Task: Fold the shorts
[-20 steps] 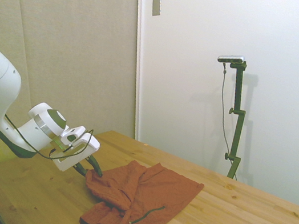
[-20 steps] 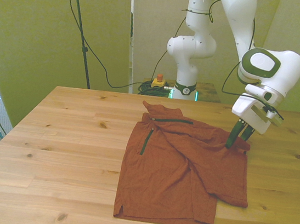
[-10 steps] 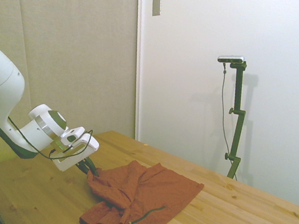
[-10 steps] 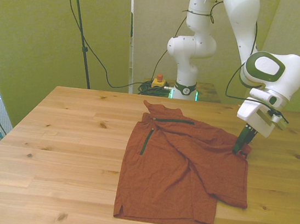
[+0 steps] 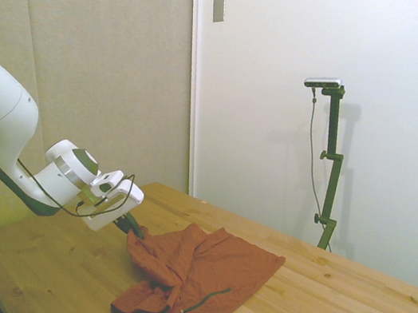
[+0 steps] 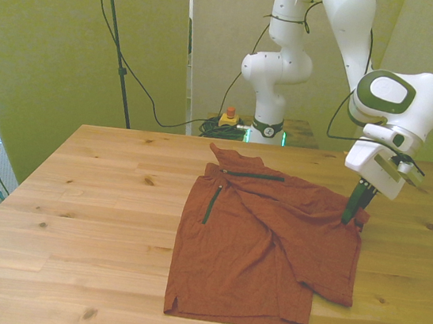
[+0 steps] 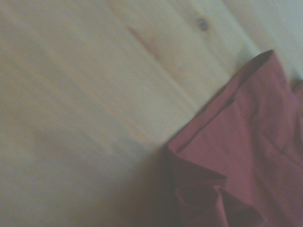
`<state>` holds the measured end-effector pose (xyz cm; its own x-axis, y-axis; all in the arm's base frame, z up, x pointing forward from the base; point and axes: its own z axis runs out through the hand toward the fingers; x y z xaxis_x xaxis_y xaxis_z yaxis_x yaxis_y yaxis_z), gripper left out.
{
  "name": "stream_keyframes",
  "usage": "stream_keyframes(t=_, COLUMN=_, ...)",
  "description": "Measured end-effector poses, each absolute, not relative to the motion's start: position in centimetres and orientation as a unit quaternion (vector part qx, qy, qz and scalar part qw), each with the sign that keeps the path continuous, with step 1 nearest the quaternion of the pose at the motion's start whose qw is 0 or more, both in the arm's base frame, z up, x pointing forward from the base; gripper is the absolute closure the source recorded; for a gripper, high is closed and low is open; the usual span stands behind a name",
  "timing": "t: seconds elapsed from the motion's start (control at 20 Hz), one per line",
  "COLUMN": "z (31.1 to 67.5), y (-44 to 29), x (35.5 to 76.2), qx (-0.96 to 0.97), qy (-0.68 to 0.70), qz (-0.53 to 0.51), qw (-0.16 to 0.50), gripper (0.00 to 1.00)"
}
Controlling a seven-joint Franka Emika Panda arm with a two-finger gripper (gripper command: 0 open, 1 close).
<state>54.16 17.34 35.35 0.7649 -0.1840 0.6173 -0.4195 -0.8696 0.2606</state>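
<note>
Shorts [image 6: 258, 243] are lying spread on the wooden table [image 6: 74, 215], and we are looking at them from the front view's left to its right. First comes the dark zipper slit [image 6: 213, 203], then the wide middle cloth, then the corner by our gripper [image 6: 350, 218]. Our fingers are pinching that corner shut, and it is bunching up a little. To fold well, we are thinking we should lift gently, keep the pinch tight, and carry the corner straight across so the edges line up.
</note>
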Motion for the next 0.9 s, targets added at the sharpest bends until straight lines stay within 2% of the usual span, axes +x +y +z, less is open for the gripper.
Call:
stream_keyframes(t=0.25, z=40.7, y=11.2, x=55.6, qx=0.897, qy=-0.228, qz=0.332, qw=0.184, gripper=1.0)
stream_keyframes(t=0.4, z=42.6, y=5.9, x=56.4, qx=0.885, qy=-0.257, qz=0.341, qw=0.185, gripper=1.0)
stream_keyframes(t=0.7, z=43.8, y=0.9, x=57.3, qx=0.877, qy=-0.275, qz=0.346, qw=0.186, gripper=1.0)
stream_keyframes(t=0.9, z=44.1, y=-1.4, x=59.5, qx=0.874, qy=-0.282, qz=0.353, qw=0.182, gripper=1.0)
